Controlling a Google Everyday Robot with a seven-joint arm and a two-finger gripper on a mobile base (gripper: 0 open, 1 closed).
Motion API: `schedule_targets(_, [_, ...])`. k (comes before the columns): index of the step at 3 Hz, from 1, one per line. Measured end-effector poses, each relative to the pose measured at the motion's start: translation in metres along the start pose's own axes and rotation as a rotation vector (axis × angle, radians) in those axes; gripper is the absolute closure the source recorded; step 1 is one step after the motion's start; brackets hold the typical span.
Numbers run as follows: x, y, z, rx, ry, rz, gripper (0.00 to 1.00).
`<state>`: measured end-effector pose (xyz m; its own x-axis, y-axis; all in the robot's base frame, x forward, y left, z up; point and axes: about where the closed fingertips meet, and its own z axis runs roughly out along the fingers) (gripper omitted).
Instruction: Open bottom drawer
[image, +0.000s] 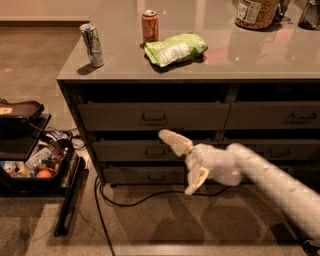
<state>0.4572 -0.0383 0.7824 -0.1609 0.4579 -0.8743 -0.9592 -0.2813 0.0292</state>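
Observation:
The bottom drawer (127, 175) is the slim, dark front at the foot of the left stack. It sits flush, and its small bar handle (156, 177) shows just left of my arm. My white gripper (183, 162) hangs in front of the left stack and is open. The upper finger (175, 141) lies across the middle drawer front. The lower finger (196, 180) points down at the bottom drawer's right end, to the right of the handle. Nothing is between the fingers.
On the grey cabinet top (260, 60) stand a silver can (93, 45), a red can (149, 26), a green snack bag (176, 48) and a jar (256, 11). An open black case (30, 167) lies on the floor at the left. A black cable (125, 201) runs along the cabinet's foot.

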Motion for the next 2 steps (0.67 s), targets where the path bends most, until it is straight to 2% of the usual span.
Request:
schedule_targets(1, [0.0006,0.0025,0.0474,-0.187,-0.456,0.016,0.0])
schedule_targets(2, [-0.0028,-0.0039,0.052,-0.218,-0.642,0.022,0.0])
